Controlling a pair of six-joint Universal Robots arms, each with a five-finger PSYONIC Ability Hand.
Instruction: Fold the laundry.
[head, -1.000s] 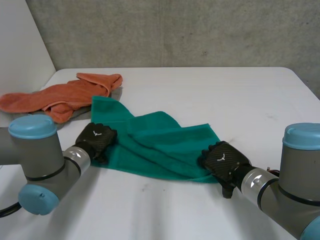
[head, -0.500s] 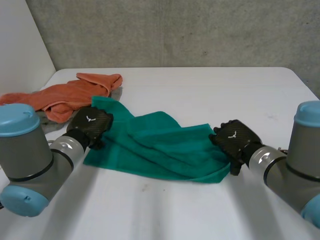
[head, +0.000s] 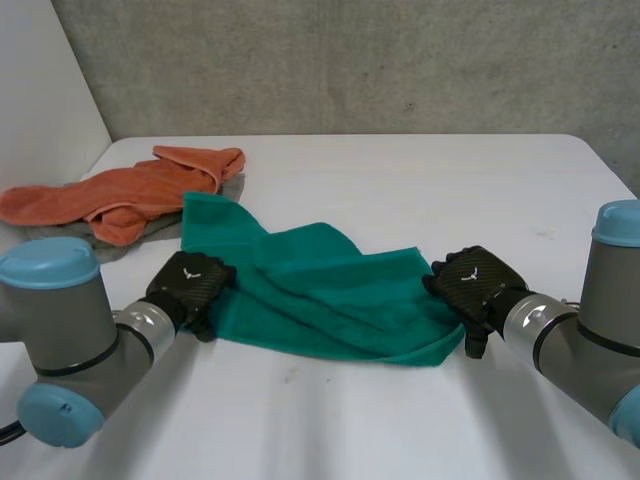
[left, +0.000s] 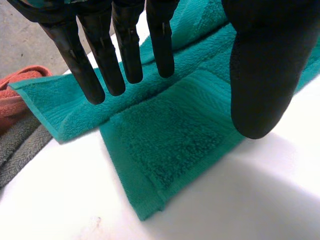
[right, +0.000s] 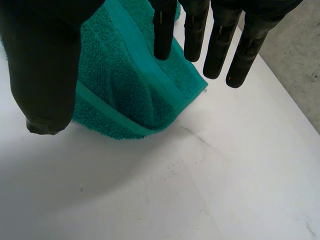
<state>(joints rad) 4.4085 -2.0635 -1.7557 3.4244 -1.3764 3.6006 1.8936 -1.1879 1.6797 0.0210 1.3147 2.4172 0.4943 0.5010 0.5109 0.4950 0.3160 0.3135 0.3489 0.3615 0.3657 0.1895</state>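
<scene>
Item: green towel (head: 320, 290). Lies rumpled on surface (head: 400, 180), long axis side to side. Spans from left robot hand (head: 190, 285), released at left corner, to right robot hand (head: 472, 285), released at right corner; equally near.

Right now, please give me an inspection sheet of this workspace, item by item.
Surface: white table, a few faint marks.
Job's things: green towel rumpled at the middle; orange towel and grey cloth bunched at the far left.
Clutter: nothing seen.
Hands: left hand open at the green towel's near left corner; right hand open at its right corner.
Cables: nothing seen on the table.
Surroundings: concrete wall behind.
</scene>
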